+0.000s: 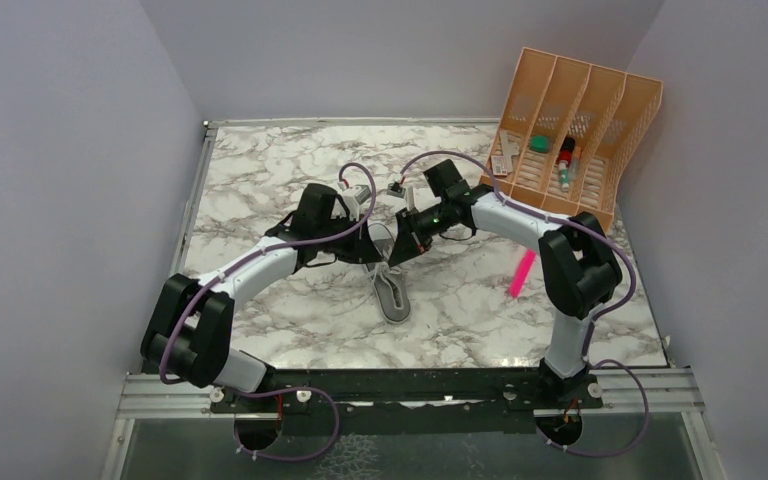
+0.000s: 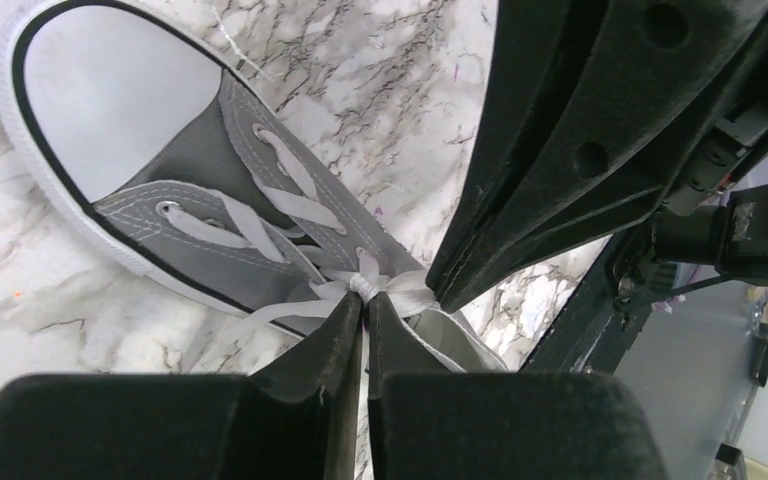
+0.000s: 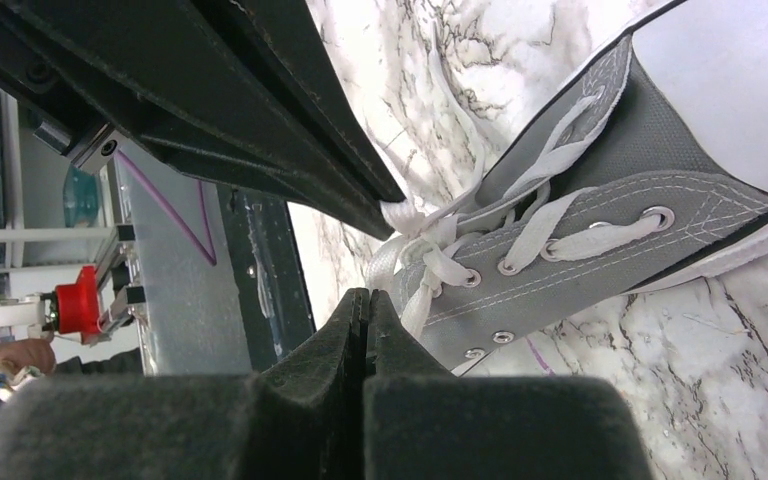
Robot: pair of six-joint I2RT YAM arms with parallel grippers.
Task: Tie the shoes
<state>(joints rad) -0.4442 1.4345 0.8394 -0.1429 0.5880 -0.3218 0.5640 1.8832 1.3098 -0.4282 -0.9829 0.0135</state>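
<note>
Organizer (image 1: 600, 110) of peach plastic sits at the far right of the counter (image 1: 260, 170), split into four slots. One pale flat item (image 1: 500, 163) lies in the leftmost slot. One green round piece (image 1: 538, 143) lies in the next. A red-and-black marker (image 1: 566, 152) and a teal pen (image 1: 564, 181) appear to share the third. One pink marker (image 1: 522, 273) lies loose on the counter near the right arm. One grey sneaker (image 1: 393, 295) rests mid-counter, with the left end effector (image 1: 374, 242) and right end effector (image 1: 398, 255) meeting just over its middle.

From the left wrist, that end effector's two fingers are pressed together on the white laces (image 2: 365, 286) at the knot. The right one's tip pinches a lace strand just beside it. The sneaker's white toe cap (image 2: 110, 90) is plainly visible.

From the right wrist, its own fingers are closed, with a lace strand running down into them. The left tip clamps the laces above the eyelets.
</note>
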